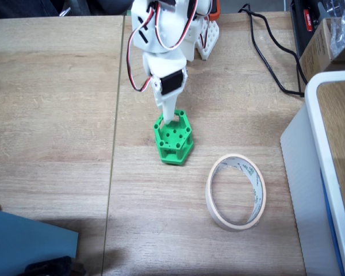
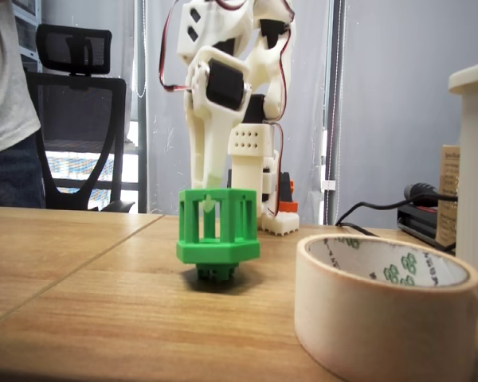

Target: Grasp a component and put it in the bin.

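- The white gripper [image 1: 171, 119] is reaching down at a slant into the top of the green block [image 1: 175, 144]; in the low fixed view its tip [image 2: 210, 200] is showing through the block's side cut-outs.
- One finger [image 1: 168, 110] is going inside the block's rim. The jaws are standing part open; whether they are clamping the wall, I cannot tell.
- In the low fixed view the block [image 2: 219, 231] is appearing slightly raised or tilted on the table, with a darker part showing under it; whether it is resting on the wood is unclear.
- Counting: one arm, one green block, one tape ring [image 1: 257, 192].
- The block is hexagonal and bright green, with round holes in its top face and square openings in its side walls.
- The ring is lying flat on the wooden table [image 1: 52, 115], near the block but apart from it, to the lower right in the top fixed view; nothing is lying inside it.
- In the low fixed view the ring [image 2: 382, 314] is sitting in the right foreground, cream outside, with green print on its inner wall.
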`<state>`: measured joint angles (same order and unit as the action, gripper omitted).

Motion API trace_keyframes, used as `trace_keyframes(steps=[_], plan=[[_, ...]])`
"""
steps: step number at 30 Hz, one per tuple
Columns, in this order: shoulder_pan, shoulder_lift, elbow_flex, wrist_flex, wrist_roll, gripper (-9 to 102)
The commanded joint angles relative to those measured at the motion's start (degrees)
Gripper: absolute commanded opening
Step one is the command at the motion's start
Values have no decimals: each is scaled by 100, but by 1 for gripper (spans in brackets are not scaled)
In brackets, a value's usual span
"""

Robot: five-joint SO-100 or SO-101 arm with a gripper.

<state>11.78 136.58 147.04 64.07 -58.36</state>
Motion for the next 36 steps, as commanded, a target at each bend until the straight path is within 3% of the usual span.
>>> trace_keyframes(steps=[1,15,28,36], plan=[[18,-229,-97,-53,-62,13],[-193,-923,-185,-62,-62,12],[-668,-325,-185,-62,-53,0],[-729,132,-1441,-62,26,0]])
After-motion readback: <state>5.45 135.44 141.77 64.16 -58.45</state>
